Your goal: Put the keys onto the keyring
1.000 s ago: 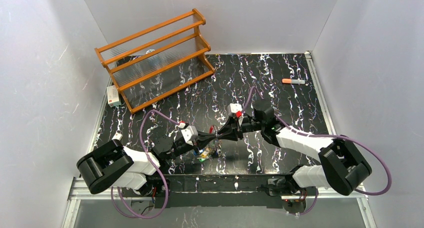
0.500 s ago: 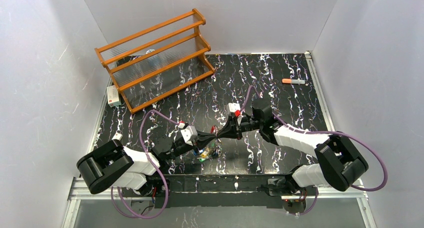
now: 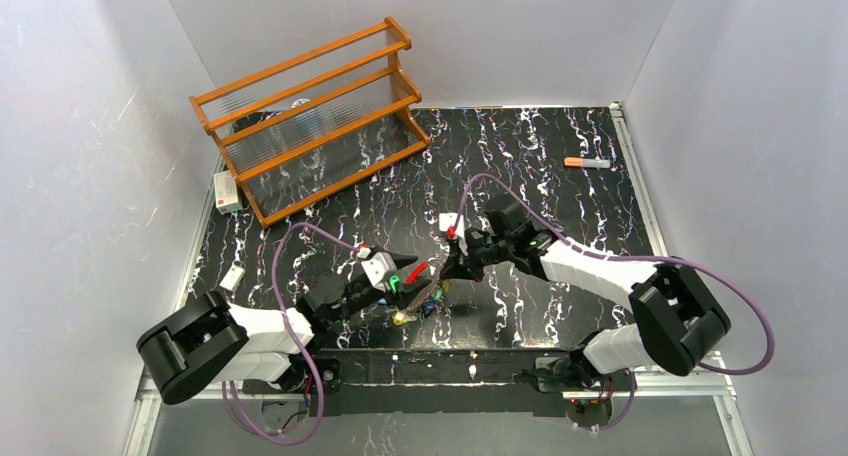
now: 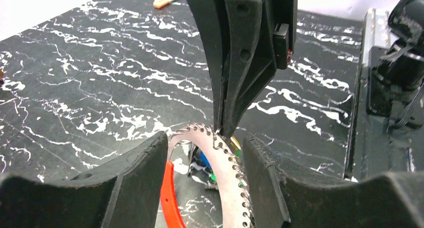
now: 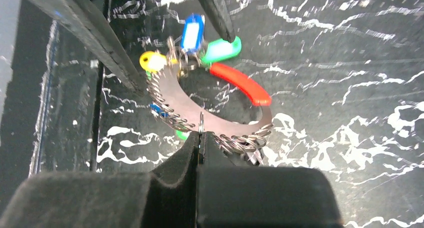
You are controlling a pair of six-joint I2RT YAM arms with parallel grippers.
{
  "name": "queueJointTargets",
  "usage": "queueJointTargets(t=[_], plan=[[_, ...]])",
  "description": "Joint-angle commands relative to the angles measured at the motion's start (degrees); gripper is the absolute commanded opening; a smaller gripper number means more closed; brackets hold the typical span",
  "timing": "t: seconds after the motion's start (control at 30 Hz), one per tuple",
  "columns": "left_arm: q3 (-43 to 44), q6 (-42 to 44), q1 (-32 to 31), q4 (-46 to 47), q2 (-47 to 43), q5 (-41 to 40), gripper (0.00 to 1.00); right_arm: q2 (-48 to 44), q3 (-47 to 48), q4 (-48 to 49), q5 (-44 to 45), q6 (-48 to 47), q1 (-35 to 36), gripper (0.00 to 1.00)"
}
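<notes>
The keyring (image 5: pixel 210 114) is a curved metal band fringed with small wire rings and closed by a red arc (image 5: pixel 241 83). My right gripper (image 5: pixel 200 138) is shut on one small ring at the band's edge and holds the keyring just above the table. Blue (image 5: pixel 191 32), green (image 5: pixel 221 49) and yellow (image 5: pixel 152 62) tagged keys hang from its far side. My left gripper (image 4: pixel 205 143) is open, its fingers standing on either side of the band (image 4: pixel 227 168) without gripping it. From above, both grippers, left (image 3: pixel 404 273) and right (image 3: pixel 446 274), meet at the table's near middle, with the keys (image 3: pixel 425 306) below them.
A wooden three-tier rack (image 3: pixel 310 116) stands at the back left, with a small white box (image 3: pixel 227 191) beside it. An orange-capped marker (image 3: pixel 586 162) lies at the back right. A small white tag (image 3: pixel 232 277) lies near the left edge.
My left gripper has opened and let go of the keyring. My right gripper has shut on the ring's edge and moved lower.
</notes>
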Motion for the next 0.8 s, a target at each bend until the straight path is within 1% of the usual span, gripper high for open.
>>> queueJointTargets(t=[0.0, 0.17, 0.33, 0.4, 0.5, 0.57, 0.77], plan=[[0.9, 5.4, -0.1, -8.1, -2.8, -1.0, 0.54, 3.9, 5.0, -11.8, 8.1, -5.1, 3.1, 0.01], [1.3, 10.1, -0.2, -13.5, -3.3, 2.5, 0.5, 7.0, 8.0, -17.0, 9.3, -5.9, 4.4, 0.01], [3.0, 14.2, -0.2, -18.0, -1.5, 7.0, 0.49, 7.7, 9.8, -17.6, 5.6, -6.1, 4.7, 0.01], [3.8, 15.3, -0.2, -19.1, -0.1, 8.4, 0.45, 8.0, 10.5, -17.7, 3.9, -6.0, 5.1, 0.01], [4.9, 15.2, -0.1, -19.8, 2.2, 9.7, 0.36, 8.6, 11.1, -17.7, 3.2, -5.8, 5.9, 0.01], [5.6, 14.8, -0.2, -19.8, 3.5, 11.0, 0.33, 9.2, 11.4, -17.9, 3.1, -5.7, 6.5, 0.01], [6.6, 14.3, -0.2, -19.8, 5.3, 11.6, 0.28, 9.8, 11.9, -18.0, 2.8, -5.7, 7.8, 0.01]])
